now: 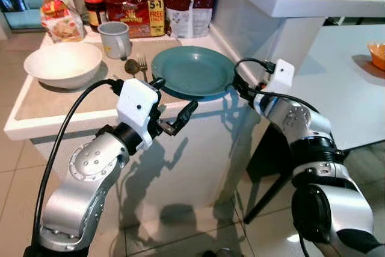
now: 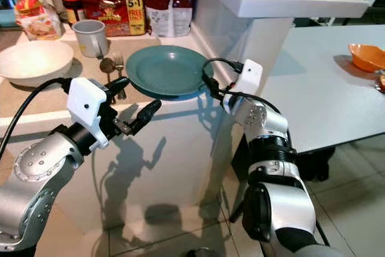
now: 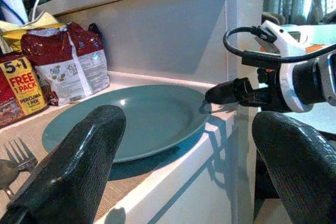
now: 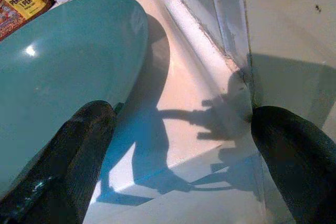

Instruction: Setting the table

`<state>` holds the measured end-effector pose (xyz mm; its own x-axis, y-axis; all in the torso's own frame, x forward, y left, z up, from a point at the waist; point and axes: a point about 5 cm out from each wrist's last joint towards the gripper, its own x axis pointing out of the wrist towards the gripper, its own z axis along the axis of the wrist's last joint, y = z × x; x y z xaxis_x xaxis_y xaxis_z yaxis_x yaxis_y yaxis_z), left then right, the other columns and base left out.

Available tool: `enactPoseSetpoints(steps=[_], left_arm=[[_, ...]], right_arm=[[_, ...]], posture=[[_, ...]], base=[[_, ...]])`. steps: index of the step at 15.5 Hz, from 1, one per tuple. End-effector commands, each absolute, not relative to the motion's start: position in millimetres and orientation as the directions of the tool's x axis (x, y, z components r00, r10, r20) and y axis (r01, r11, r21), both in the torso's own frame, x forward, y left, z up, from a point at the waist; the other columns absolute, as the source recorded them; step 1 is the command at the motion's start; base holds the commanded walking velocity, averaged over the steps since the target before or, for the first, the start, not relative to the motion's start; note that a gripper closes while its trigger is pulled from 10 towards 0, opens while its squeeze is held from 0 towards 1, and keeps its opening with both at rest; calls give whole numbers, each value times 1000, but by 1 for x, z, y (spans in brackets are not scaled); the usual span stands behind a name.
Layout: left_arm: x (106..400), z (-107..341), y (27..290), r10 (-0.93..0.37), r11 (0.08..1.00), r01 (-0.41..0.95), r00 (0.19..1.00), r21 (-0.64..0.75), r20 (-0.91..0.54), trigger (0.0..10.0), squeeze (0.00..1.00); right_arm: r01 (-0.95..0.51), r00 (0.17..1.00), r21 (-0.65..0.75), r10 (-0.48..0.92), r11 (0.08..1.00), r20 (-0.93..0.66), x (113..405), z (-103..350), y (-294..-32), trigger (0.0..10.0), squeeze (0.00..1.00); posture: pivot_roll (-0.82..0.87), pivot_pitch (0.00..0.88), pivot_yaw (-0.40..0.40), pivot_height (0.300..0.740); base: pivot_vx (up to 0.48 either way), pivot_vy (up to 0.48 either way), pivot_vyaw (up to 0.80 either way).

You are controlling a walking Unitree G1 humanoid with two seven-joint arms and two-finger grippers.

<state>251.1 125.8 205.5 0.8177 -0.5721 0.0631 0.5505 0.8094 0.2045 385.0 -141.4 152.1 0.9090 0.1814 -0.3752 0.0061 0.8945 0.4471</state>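
Note:
A teal plate lies at the front edge of the low kitchen counter. My left gripper hovers in front of the counter edge, just below and left of the plate, its fingers spread open with nothing between them. My right gripper is at the plate's right rim, beside the white wall of the raised bar. In the right wrist view it is open, one finger close by the plate rim and the other out over the counter corner. It holds nothing.
Left of the plate lie a fork and spoon, then a grey mug and a white bowl. Food packets and a jar stand behind. A grey table with an orange bowl lies to the right.

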Motion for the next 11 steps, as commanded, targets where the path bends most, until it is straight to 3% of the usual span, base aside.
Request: enactPoseSetpoints(steps=[1,8,11], left_arm=[[248,207,124,-588,798,566,807,206,59,10000,0],[245,204,123,-602,785,581,797,215,44,10000,0],[241,202,122,-620,767,601,784,227,20,10000,0]], right_arm=[[-60,918,439,222,897,-328,387,165,-131,10000,0],[-65,934,428,205,901,-291,365,176,-138,10000,0],[-114,900,450,284,886,-331,350,177,-125,10000,0]], posture=[[42,0,-101,740],[31,0,-95,740],[40,0,-106,740]], base=[[0,0,0],[0,0,0],[0,0,0]])
